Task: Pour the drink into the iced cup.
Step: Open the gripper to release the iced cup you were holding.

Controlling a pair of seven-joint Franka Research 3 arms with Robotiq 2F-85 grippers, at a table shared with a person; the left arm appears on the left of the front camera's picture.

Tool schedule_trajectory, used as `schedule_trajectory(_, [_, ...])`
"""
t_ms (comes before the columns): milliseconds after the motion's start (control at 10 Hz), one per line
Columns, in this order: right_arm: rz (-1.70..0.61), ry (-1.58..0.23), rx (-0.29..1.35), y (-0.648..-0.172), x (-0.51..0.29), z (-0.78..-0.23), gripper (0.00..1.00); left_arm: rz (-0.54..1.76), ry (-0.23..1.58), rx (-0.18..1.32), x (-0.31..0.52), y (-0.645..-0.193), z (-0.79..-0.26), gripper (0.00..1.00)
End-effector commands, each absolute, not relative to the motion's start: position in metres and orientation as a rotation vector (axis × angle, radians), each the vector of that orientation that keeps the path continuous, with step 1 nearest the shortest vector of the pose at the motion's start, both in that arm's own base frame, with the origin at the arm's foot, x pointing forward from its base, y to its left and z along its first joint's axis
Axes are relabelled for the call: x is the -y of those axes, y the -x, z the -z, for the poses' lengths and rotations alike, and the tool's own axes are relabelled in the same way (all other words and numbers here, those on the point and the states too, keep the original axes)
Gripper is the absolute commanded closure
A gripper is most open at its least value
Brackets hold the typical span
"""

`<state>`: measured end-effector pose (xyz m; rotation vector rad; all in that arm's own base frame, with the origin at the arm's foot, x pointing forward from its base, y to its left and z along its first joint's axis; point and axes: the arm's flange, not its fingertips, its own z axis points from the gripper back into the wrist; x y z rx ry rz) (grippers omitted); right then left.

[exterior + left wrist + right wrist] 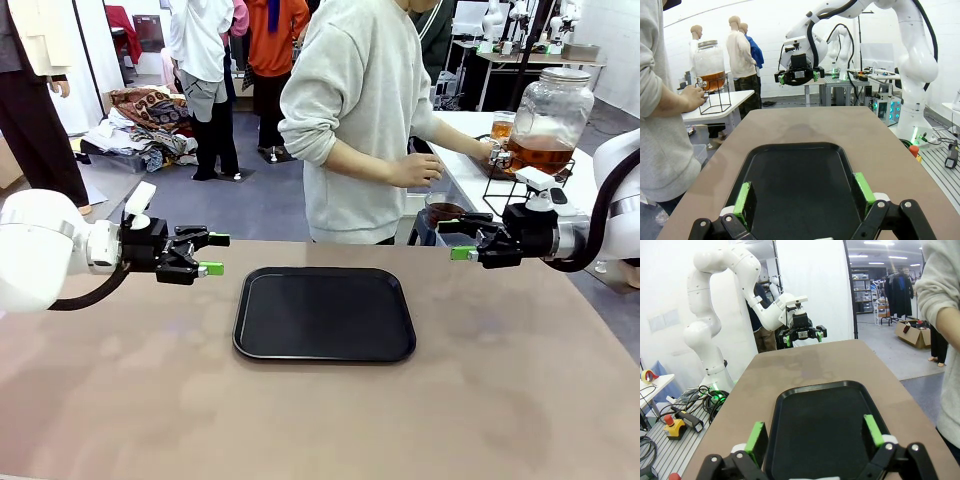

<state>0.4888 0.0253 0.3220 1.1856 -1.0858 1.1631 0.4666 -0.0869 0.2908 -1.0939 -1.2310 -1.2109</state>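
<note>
A person [365, 120] has a hand at the drink [541, 152] dispenser [550, 118].

Centre of the frame: a black tray [324, 314] in smooth, slightly glossy plastic is lying on a matt brown table [500, 400]. Upper right: a clear glass jar [548, 120] with a dull metal lid [565, 75] is holding translucent amber drink [540, 153] and sitting on a thin black wire stand [545, 190]. The person's sweatshirt [365, 110] is showing soft grey cloth.

Probably a robotics lab: mounted white arms [715, 305], workbenches [880, 80], cabling [700, 400].
</note>
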Motion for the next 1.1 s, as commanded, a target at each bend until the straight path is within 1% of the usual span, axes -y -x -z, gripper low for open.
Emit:
schedule_trajectory(0, [-1.169, -1.183, 1.086, -0.49, -0.0265, -0.3251, 0.0, 1.212, 1.098, 1.235, 0.0874, -0.4658, -0.2923, 0.0])
schedule_trajectory(1000, [-1.169, -1.183, 1.086, -0.49, -0.0265, -0.3251, 0.0, 1.212, 1.098, 1.235, 0.0874, -0.4658, -0.2923, 0.0])
